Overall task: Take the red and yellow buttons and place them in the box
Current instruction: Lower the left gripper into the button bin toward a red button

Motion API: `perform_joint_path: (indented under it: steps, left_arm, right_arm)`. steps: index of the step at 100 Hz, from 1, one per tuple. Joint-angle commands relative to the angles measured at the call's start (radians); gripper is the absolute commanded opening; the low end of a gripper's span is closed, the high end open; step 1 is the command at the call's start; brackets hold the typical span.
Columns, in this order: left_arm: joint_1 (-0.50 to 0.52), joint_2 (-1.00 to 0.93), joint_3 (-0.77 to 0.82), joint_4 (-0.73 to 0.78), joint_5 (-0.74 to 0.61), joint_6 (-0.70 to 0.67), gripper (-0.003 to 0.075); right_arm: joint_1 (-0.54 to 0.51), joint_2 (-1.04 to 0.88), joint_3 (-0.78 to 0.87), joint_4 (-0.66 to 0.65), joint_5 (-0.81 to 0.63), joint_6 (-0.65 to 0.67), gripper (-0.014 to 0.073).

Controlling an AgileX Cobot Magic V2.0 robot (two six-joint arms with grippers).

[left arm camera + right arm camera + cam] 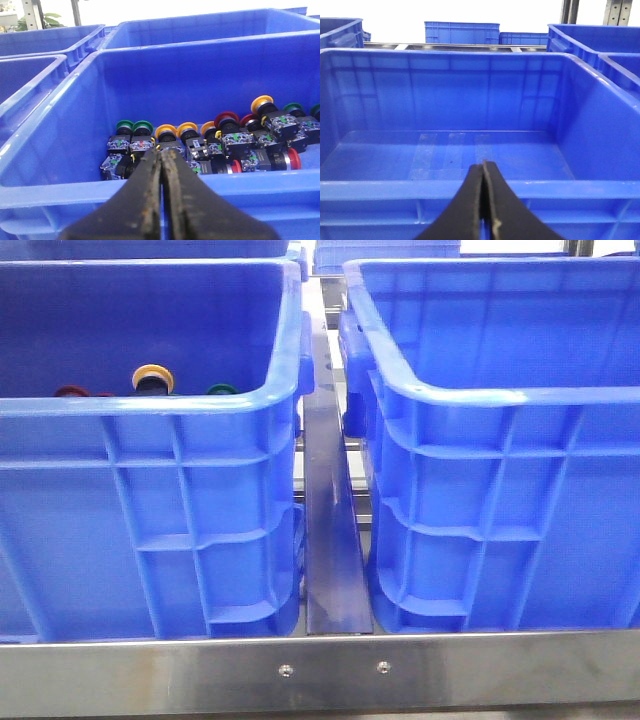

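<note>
green buttons (131,126) beside yellow buttons (165,133), red buttons (226,120), blue bin (45,150)

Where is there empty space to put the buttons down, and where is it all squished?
The box under the right gripper is bare: its whole floor, between all four walls, is free. The box under the left gripper is crowded: buttons sit packed in a row along its near wall, with open floor only at the left side and at the front right.

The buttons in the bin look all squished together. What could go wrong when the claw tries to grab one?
The buttons lie packed and touching, so the shut left claw might snag two, or catch a green button beside a yellow one. Opening among them could knock neighbours over. The bin wall is tall; the arm might bump it.
</note>
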Motion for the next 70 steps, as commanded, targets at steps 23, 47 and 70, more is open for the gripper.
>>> perform_joint_path:
  steps: [23,47,70]
  left_arm:
    - [0.003,-0.028,-0.087,-0.056,-0.011,0.000,-0.0020]
    - [0.003,0.108,-0.345,-0.056,0.306,0.000,-0.0020]
    - [0.001,0.360,-0.520,-0.061,0.444,0.000,-0.0020]
  right_arm:
    - [-0.001,-0.017,0.005,-0.007,-0.076,0.001,-0.0068]
    - [-0.001,-0.017,0.005,-0.007,-0.076,0.001,-0.0068]
    - [-0.001,-0.017,0.005,-0.007,-0.076,0.001,-0.0068]
